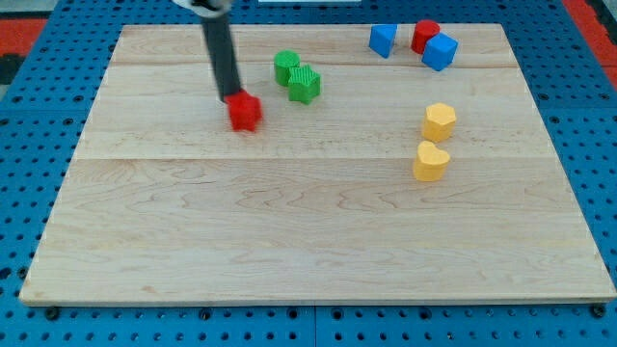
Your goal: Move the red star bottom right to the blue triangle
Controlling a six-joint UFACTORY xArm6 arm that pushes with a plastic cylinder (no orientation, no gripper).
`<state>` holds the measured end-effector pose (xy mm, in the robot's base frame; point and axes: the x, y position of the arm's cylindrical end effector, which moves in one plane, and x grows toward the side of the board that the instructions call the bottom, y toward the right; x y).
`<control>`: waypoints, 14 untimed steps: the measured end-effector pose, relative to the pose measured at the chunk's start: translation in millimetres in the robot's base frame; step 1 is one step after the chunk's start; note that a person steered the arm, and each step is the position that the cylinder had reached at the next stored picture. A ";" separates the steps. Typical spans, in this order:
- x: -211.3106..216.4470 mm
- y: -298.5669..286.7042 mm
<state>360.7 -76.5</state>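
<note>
The red star lies on the wooden board at upper left of centre. My tip touches the star's upper left side; the dark rod rises from there to the view's top. Two blue blocks sit at the upper right: a smaller one, which looks like the blue triangle, and a larger one. A red cylinder stands between them, touching the larger blue block.
Two green blocks touch each other just right of and above the red star. A yellow hexagon and a yellow heart sit at the right, below the blue blocks.
</note>
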 end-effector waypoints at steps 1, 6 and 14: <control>34.6 21.3; 89.6 42.2; -48.9 195.9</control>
<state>311.7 119.4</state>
